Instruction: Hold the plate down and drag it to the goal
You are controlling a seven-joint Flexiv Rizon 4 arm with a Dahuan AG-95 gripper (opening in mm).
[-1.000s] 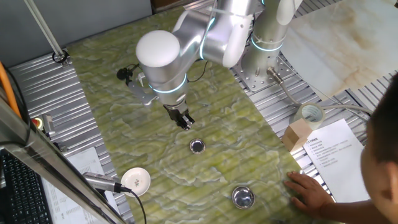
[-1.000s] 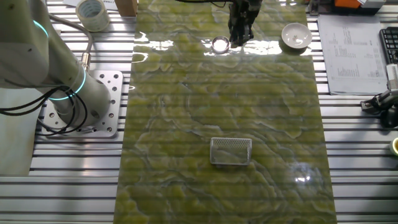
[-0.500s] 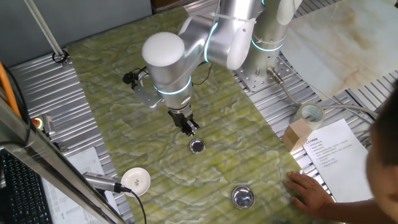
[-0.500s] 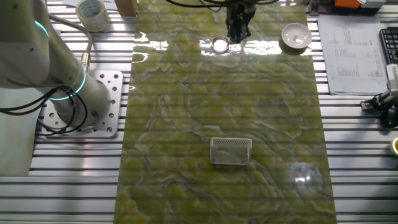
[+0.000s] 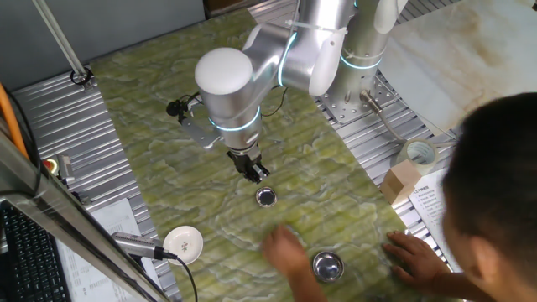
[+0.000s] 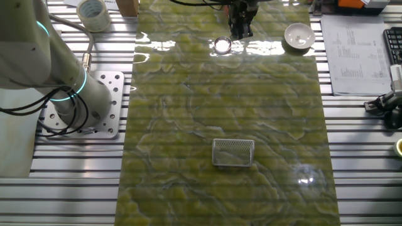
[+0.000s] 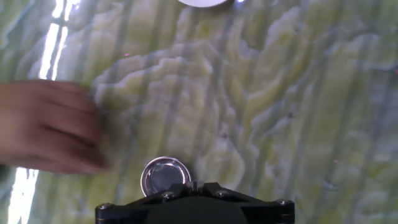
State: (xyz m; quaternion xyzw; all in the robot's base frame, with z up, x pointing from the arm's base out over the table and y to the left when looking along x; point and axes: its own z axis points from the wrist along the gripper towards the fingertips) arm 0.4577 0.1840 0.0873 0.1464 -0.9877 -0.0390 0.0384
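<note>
The plate [image 5: 266, 197] is a small shiny round silver dish lying flat on the green marbled mat. It also shows in the other fixed view [image 6: 223, 45] and at the bottom of the hand view [image 7: 165, 176]. My gripper [image 5: 254, 170] hangs well above the mat, a little short of the plate and apart from it, with its fingers together and nothing between them. In the other fixed view the gripper [image 6: 240, 28] stands just right of the plate. In the hand view the gripper [image 7: 198, 185] has its tip at the plate's right rim.
A larger metal bowl [image 5: 328, 266] sits near the front edge. A person's blurred hand [image 5: 285, 247] reaches over the mat beside it and shows in the hand view [image 7: 50, 127]. A white disc [image 5: 184, 242] lies at front left. A wire mesh basket [image 6: 233, 152] stands mid-mat.
My gripper has moved a little toward the plate. A person's head has moved further into view and a reaching hand has come into view over the mat's front. The plate has not moved.
</note>
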